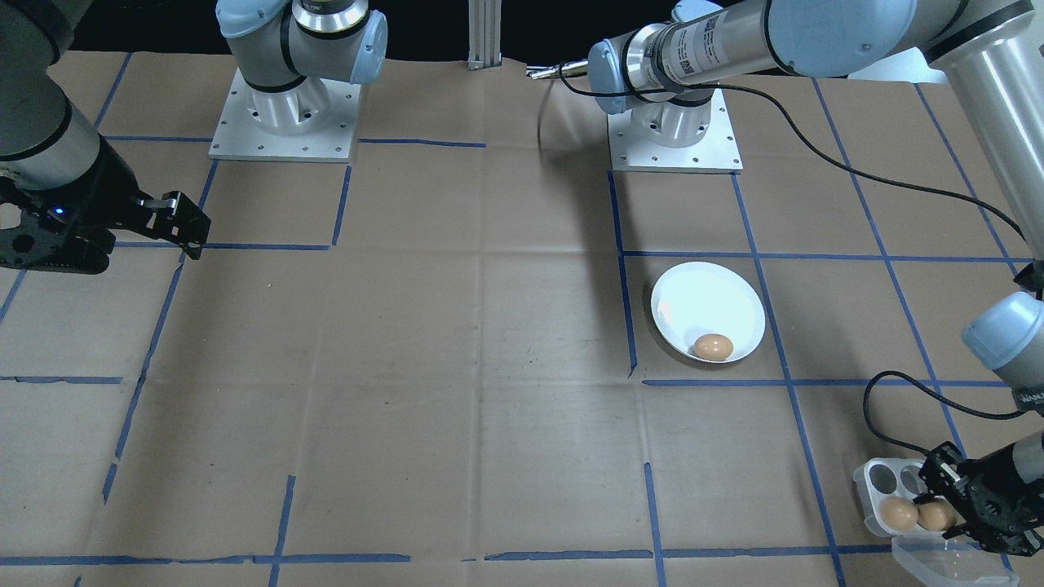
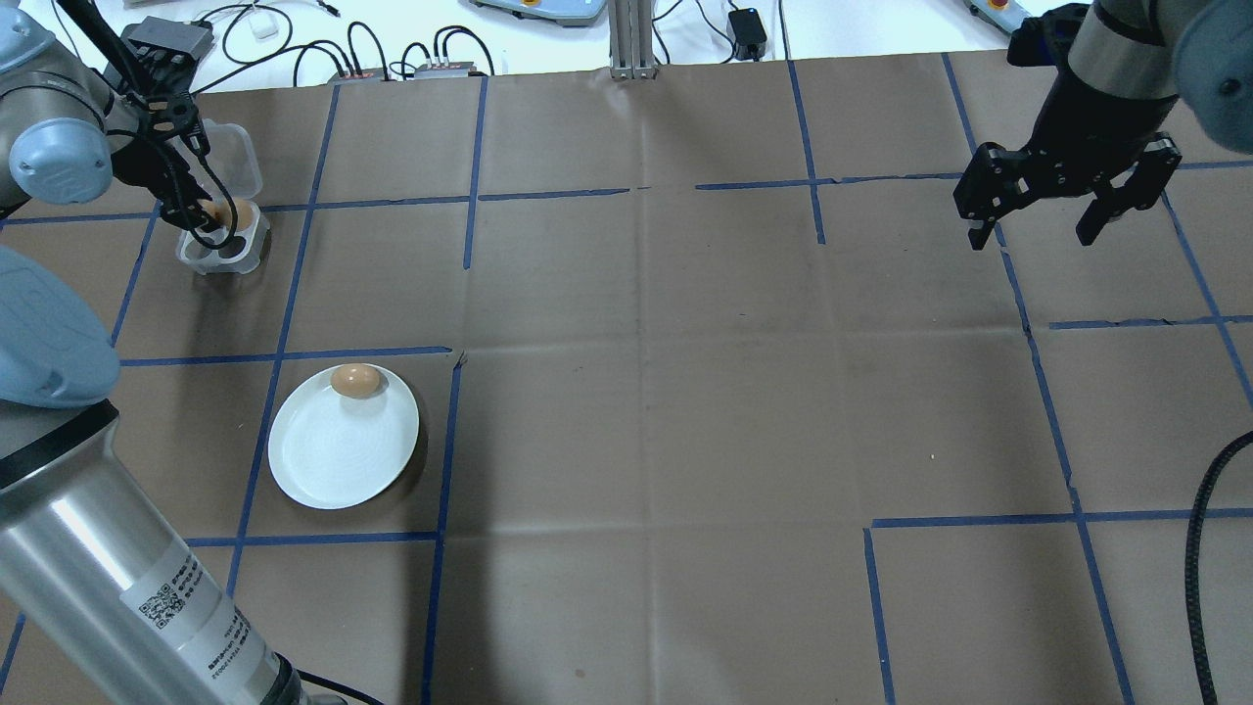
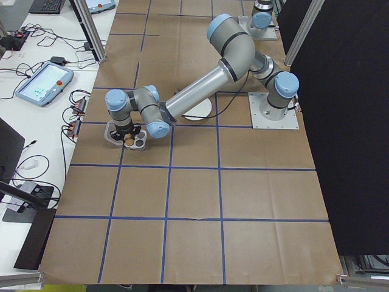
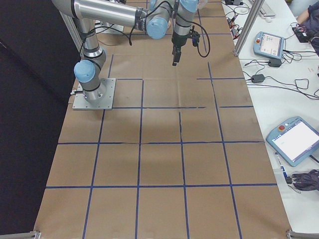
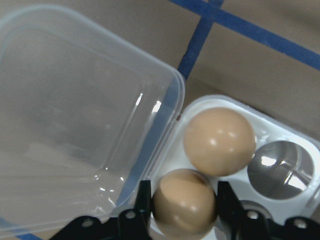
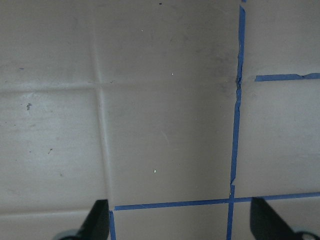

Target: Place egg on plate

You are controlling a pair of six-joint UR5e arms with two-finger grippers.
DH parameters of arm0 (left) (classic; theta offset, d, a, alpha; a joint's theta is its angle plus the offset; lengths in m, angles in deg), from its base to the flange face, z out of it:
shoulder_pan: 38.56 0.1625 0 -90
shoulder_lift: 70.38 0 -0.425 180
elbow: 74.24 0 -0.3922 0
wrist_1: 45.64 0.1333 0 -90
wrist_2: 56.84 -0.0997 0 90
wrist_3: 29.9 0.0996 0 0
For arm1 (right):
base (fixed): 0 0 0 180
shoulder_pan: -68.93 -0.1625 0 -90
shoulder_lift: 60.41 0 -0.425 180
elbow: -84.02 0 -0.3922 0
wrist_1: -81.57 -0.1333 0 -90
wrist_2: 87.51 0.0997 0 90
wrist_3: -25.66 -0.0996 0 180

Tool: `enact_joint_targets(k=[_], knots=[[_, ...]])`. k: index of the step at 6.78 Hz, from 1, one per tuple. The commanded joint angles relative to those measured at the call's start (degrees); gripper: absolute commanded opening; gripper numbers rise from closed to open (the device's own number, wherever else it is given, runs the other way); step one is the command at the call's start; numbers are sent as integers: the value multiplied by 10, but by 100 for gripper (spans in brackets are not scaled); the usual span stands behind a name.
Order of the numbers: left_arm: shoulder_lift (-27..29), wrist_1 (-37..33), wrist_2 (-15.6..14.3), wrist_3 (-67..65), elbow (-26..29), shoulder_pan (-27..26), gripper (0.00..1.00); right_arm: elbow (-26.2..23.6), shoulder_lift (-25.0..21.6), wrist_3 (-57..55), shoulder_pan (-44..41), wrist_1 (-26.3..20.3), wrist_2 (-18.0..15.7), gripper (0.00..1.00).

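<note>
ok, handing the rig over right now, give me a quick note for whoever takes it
Left hand: down in the egg tray, fingers either side of one egg; they are clamped on it.
Right hand: open, empty, hovering over bare table, away from everything.
Plate: one egg already on it, near the rim.
Tray: lid open, two eggs in it, the one between the fingers and a second egg beside it; the other cups look empty.
Left to do: lift that egg, carry it to the plate, set it clear of the egg there.
</note>
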Motion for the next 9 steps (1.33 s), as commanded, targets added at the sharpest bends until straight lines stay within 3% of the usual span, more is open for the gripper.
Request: enact_joint_targets(k=[1, 3, 4, 7, 8, 9], knots=[[-32, -11, 0, -2, -4, 0, 0, 0, 0, 0, 0, 0, 0, 100], [-90, -90, 1, -51, -31, -3, 0, 0, 0, 0, 0, 0, 0, 100], [-128, -125, 2, -125, -75, -5, 0, 0, 0, 0, 0, 0, 0, 100], [-297, -116, 3, -363, -312, -40, 0, 0, 0, 0, 0, 0, 0, 100], [-325, -91, 39, -421, -395, -43, 0, 0, 0, 0, 0, 0, 0, 100], [-330, -29, 54, -447, -454, -44, 0, 0, 0, 0, 0, 0, 0, 100]])
